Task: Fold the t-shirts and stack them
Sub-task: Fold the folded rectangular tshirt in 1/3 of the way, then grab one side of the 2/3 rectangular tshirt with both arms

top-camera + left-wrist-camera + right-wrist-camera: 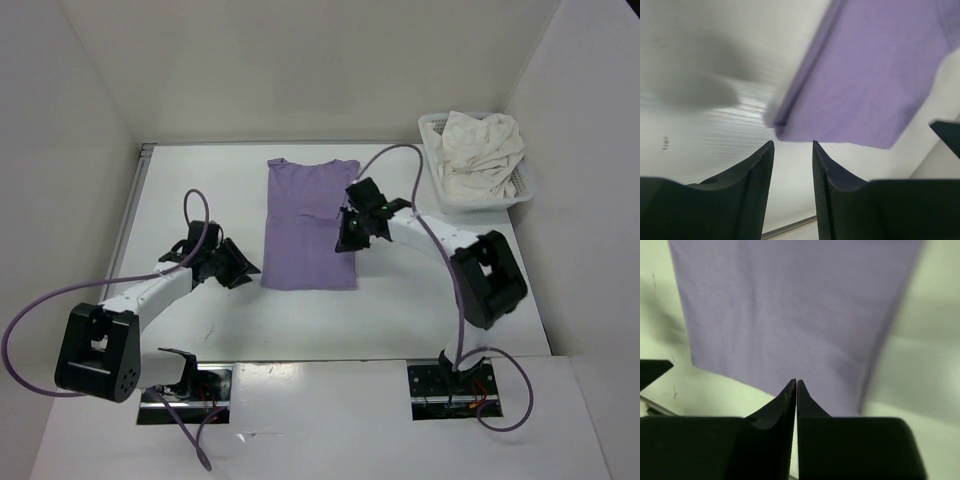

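White worktop (200, 180) walled by pale panels, seen from above; the purple shirt (308, 225) lies flat at its centre as a narrow panel, neck at the far end, hem toward the arm bases, long axis running near to far. I judge it lies that way so both arms can take the hem for the next fold. A white shirt (482, 150) sits crumpled in the basket (425, 125) at the far right corner; I see no green one. The left tool (250, 268) hovers just beside the hem's left corner; the right tool (347, 238) hangs over the shirt's right edge.

Left wrist: the left tool (793, 143) has its jaws apart with nothing between them, aimed at the shirt's (875, 75) corner over bare worktop (700, 125); ready to pinch, I'd say.

Right wrist: the right tool (796, 382) is closed, fingertips pressed together and empty, above the shirt (790, 305); worktop (920, 375) shows to the right.
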`<state>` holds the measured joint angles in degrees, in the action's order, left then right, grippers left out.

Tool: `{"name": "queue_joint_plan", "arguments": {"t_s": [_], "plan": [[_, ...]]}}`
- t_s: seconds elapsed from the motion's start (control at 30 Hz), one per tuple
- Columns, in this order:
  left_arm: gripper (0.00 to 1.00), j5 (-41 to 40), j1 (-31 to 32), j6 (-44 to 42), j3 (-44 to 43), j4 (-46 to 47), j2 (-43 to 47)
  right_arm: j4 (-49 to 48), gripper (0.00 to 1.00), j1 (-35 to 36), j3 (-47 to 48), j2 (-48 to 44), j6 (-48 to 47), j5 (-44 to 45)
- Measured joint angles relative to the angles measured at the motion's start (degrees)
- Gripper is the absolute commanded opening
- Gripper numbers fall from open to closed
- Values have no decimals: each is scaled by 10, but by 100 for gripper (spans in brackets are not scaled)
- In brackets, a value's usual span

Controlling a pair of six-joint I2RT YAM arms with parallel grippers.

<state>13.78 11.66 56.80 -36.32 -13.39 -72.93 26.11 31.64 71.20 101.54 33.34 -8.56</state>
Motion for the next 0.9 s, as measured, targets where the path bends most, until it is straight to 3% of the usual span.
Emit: {"name": "queue_joint_plan", "arguments": {"t_s": [0.03,0.07,0.17,0.3,0.57,0.7,0.73,0.8,0.9], "plan": [[46,0,-11,-1,6,-1,-5,-4,16,-9,-30,-27,6,-6],[46,0,-15,-5,9,-2,-12,-7,33,-21,-61,-54,15,-13],[47,11,-16,-16,7,4,-47,-23,52,-61,-142,-110,33,-38],[47,21,-16,-29,4,9,-95,-29,60,-87,-206,-125,49,-50],[44,40,-16,-42,-7,23,-117,-53,57,-85,-237,-104,62,-111],[40,48,-16,-43,-7,35,-124,-76,46,-85,-247,-100,66,-127],[38,49,-16,-44,-7,37,-125,-80,39,-85,-247,-95,67,-131],[31,50,-16,-44,-7,41,-129,-88,30,-85,-247,-82,69,-135],[23,52,-16,-45,-7,45,-134,-94,26,-85,-247,-66,75,-138]]}}
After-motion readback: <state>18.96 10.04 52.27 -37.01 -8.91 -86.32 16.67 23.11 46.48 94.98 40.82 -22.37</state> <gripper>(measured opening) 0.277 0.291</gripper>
